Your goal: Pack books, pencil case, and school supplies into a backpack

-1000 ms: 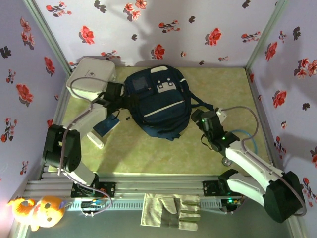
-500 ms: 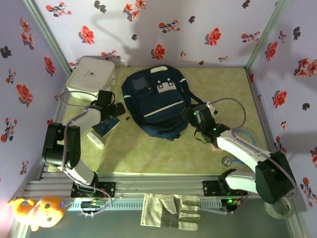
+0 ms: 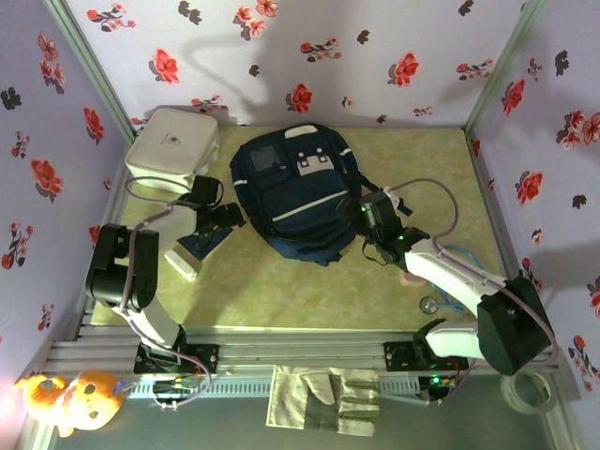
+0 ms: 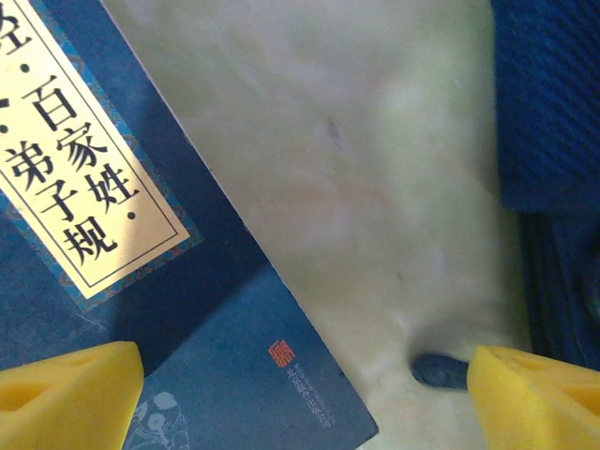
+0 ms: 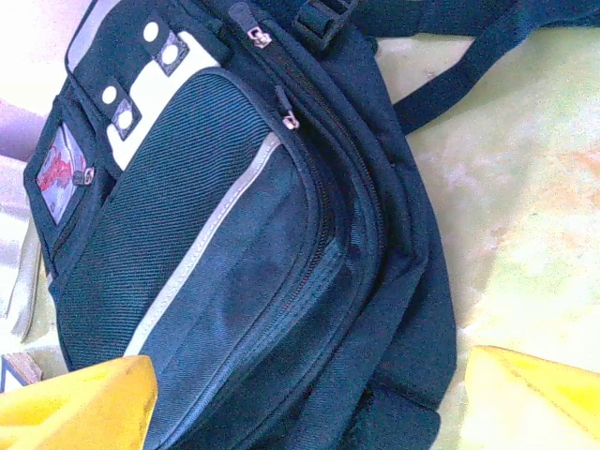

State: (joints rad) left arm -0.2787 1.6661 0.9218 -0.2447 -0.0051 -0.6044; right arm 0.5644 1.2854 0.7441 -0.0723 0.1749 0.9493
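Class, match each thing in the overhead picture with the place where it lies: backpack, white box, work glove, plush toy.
Things:
1. backpack
2. white box
3. work glove
4. orange plush toy

Places:
A. near-left corner of the picture
B. middle of the table
C. near edge, midway along it
D. far-left corner of the table

Pairs: 1-B, 2-D, 3-C, 4-A

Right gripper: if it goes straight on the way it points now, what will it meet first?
Most likely the backpack: in the right wrist view its navy fabric lies straight ahead between the open fingers of the right gripper. The depth is unclear, so I cannot say how soon.
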